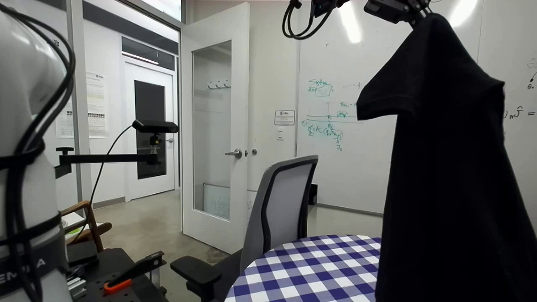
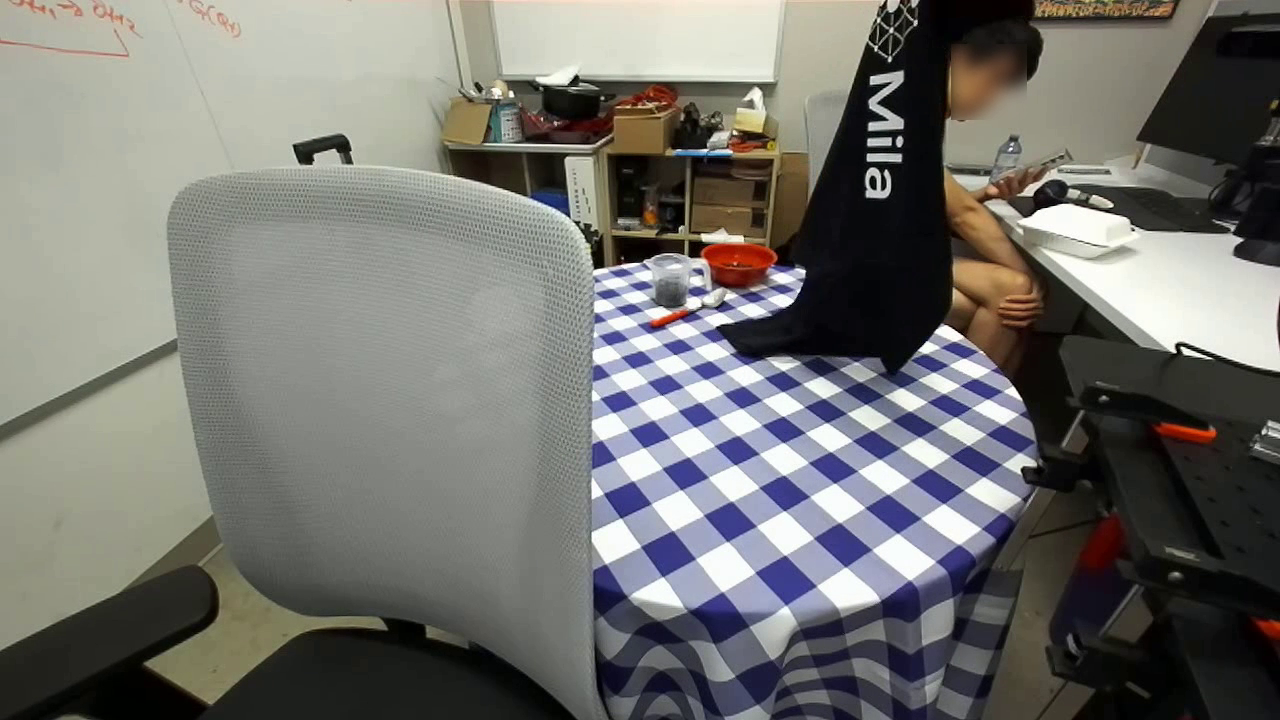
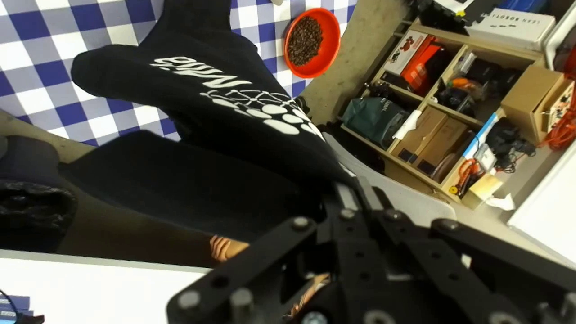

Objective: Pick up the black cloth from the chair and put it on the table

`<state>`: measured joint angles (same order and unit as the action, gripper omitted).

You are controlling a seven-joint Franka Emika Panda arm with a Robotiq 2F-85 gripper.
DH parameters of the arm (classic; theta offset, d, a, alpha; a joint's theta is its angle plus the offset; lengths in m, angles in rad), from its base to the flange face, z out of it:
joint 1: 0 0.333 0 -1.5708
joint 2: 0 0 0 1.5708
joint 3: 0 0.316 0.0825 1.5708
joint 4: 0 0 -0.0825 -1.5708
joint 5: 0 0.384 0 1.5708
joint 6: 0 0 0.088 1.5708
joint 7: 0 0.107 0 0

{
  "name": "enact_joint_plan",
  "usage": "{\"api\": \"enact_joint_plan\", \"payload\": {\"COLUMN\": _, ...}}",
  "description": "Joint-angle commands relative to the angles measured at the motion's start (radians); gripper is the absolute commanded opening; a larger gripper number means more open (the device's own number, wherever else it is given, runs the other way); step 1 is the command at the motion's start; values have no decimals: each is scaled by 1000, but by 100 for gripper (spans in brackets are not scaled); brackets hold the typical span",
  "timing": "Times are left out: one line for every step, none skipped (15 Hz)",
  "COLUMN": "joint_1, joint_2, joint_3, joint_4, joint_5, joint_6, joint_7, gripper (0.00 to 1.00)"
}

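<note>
The black cloth, with white "Mila" print, hangs from my gripper [image 1: 423, 16] in both exterior views [image 1: 444, 167] [image 2: 870, 250]. In the wrist view the fingers [image 3: 358, 192] are shut on the upper end of the cloth [image 3: 211, 90]. The lower end spreads over the checked table [image 2: 770, 470] and appears to touch its top; the table also shows in the wrist view [image 3: 40, 40]. The grey chair [image 2: 390, 380] stands beside the table with no cloth on its backrest, which also shows in an exterior view [image 1: 289, 201]. In an exterior view the gripper is above the frame.
A red bowl [image 2: 738, 262] of dark beans, a clear measuring cup [image 2: 672, 278] and an orange-handled spoon [image 2: 690, 308] stand on the table's far side. A person [image 2: 985, 220] sits behind the cloth by a white desk [image 2: 1190, 280]. A shelf unit [image 3: 427, 108] stands beyond the table.
</note>
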<state>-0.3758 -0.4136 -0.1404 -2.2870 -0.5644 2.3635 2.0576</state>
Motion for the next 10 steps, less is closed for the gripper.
{"api": "enact_joint_plan", "payload": {"joint_1": 26, "joint_2": 19, "joint_3": 57, "joint_4": 1, "joint_5": 36, "joint_6": -3, "joint_7": 9, "gripper": 3}}
{"api": "enact_joint_plan", "payload": {"joint_1": 53, "joint_2": 45, "joint_3": 83, "joint_4": 11, "joint_5": 49, "joint_6": 7, "joint_7": 4, "gripper": 3}}
{"api": "enact_joint_plan", "payload": {"joint_1": 75, "joint_2": 70, "joint_3": 109, "joint_4": 24, "joint_5": 59, "joint_6": 14, "joint_7": 4, "gripper": 3}}
{"api": "enact_joint_plan", "payload": {"joint_1": 100, "joint_2": 107, "joint_3": 143, "joint_4": 45, "joint_5": 62, "joint_6": 23, "joint_7": 10, "gripper": 3}}
{"api": "enact_joint_plan", "payload": {"joint_1": 125, "joint_2": 142, "joint_3": 166, "joint_4": 65, "joint_5": 65, "joint_6": 38, "joint_7": 4, "gripper": 3}}
{"api": "enact_joint_plan", "payload": {"joint_1": 147, "joint_2": 187, "joint_3": 193, "joint_4": 90, "joint_5": 63, "joint_6": 49, "joint_7": 9, "gripper": 3}}
{"api": "enact_joint_plan", "payload": {"joint_1": 165, "joint_2": 181, "joint_3": 208, "joint_4": 61, "joint_5": 53, "joint_6": 67, "joint_7": 14, "gripper": 3}}
{"api": "enact_joint_plan", "payload": {"joint_1": 189, "joint_2": 226, "joint_3": 221, "joint_4": 81, "joint_5": 60, "joint_6": 87, "joint_7": 13, "gripper": 3}}
{"api": "enact_joint_plan", "payload": {"joint_1": 209, "joint_2": 265, "joint_3": 232, "joint_4": 97, "joint_5": 60, "joint_6": 101, "joint_7": 13, "gripper": 3}}
{"api": "enact_joint_plan", "payload": {"joint_1": 227, "joint_2": 312, "joint_3": 239, "joint_4": 116, "joint_5": 62, "joint_6": 127, "joint_7": 20, "gripper": 3}}
